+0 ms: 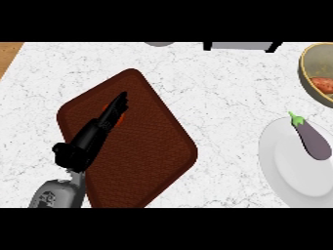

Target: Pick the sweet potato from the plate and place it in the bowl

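right hand partly in view at right edge, over bowl | left hand (90,140) in view, fingers (117,108) straight, pressed together | sweet potato (328,85) well right of fingertips, lying in bowl (303,63) | long axis slanting down-right

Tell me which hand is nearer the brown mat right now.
Left. The left hand lies over the brown mat, fingers straight; the right hand shows at the right edge of the head view, over the bowl.

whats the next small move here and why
Probably just draw the right hand back from the bowl. The sweet potato already lies in the bowl, only an eggplant is on the plate, and the left hand's fingers are straight over the mat.
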Robot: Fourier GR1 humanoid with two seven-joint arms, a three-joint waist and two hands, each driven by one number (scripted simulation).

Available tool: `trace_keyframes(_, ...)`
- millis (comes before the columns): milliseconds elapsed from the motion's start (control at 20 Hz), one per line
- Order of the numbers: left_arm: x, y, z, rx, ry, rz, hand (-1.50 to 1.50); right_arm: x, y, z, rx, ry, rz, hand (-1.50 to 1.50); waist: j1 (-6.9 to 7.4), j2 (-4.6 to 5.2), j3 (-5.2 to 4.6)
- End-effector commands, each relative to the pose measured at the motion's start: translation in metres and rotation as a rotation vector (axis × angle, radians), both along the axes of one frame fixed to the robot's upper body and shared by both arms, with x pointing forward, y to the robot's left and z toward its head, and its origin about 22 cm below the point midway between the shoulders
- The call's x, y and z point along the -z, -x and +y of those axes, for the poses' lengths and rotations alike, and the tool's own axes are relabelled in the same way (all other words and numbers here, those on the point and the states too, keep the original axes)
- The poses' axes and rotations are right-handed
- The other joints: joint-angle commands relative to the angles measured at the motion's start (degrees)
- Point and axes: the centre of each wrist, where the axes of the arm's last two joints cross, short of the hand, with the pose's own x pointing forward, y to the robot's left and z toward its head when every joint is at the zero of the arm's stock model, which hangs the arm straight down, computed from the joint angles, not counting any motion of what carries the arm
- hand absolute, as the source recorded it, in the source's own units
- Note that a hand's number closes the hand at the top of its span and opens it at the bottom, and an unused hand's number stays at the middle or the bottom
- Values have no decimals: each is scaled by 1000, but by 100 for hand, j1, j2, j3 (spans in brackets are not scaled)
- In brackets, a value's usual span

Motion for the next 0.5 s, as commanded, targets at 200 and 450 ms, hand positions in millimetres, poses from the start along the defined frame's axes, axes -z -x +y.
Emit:
trace_keyframes(200, -5, 8, 1, 17, -15, -4, 0, 12, 21, -36, -110, -216, -53, -150, 80, 8, 12)
trace_keyframes(450, 3, 14, 1, 15, 0, 12, 0, 4, 25, -44, -98, -155, -209, -150, 88, 1, 7)
